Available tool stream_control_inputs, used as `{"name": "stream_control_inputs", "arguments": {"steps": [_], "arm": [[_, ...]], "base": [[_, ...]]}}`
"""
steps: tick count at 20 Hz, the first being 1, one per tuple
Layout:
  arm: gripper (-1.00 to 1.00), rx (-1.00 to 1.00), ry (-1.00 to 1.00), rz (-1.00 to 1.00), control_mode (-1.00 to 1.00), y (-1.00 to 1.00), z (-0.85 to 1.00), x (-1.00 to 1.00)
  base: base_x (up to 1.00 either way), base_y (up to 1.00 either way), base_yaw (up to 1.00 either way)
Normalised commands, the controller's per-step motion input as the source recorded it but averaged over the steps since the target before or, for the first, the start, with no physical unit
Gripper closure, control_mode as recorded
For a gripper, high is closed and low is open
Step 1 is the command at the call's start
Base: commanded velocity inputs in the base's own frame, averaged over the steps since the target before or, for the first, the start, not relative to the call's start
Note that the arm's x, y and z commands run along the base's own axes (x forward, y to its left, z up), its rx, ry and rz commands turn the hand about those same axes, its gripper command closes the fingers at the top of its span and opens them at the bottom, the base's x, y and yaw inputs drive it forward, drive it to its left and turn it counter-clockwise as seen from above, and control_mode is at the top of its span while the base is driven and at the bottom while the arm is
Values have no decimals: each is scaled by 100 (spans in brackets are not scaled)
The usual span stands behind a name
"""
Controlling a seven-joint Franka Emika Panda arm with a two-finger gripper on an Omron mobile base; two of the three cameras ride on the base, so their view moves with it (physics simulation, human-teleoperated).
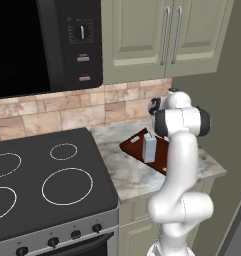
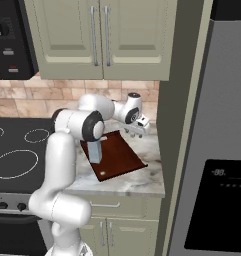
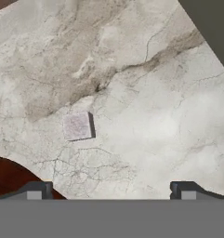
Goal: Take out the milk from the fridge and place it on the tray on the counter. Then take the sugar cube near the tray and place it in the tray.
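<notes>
Now the claw [image 3: 111, 190] hangs released above the sugar cube [image 3: 77, 126] — milk [image 2: 95, 151] upright on the tray [image 2: 121, 155].

Nothing here reads clearly. The fridge [image 2: 212, 150] has a small pale display on its black dispenser panel [image 2: 218, 205], too blurred to make out. The markings around the microwave dial [image 1: 82, 32] are illegible too.
</notes>
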Motion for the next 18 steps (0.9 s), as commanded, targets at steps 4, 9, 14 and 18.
{"name": "stream_control_inputs", "arguments": {"steps": [4, 9, 14, 18], "arm": [[-100, 0, 0, 0, -100, 6, -15, 24], [-100, 0, 0, 0, -100, 4, -6, 19], [-100, 0, 0, 0, -100, 0, -13, 17], [-100, 0, 0, 0, -100, 0, -16, 0]], "base": [[0, 0, 0], [0, 0, 0], [0, 0, 0], [0, 0, 0]]}}
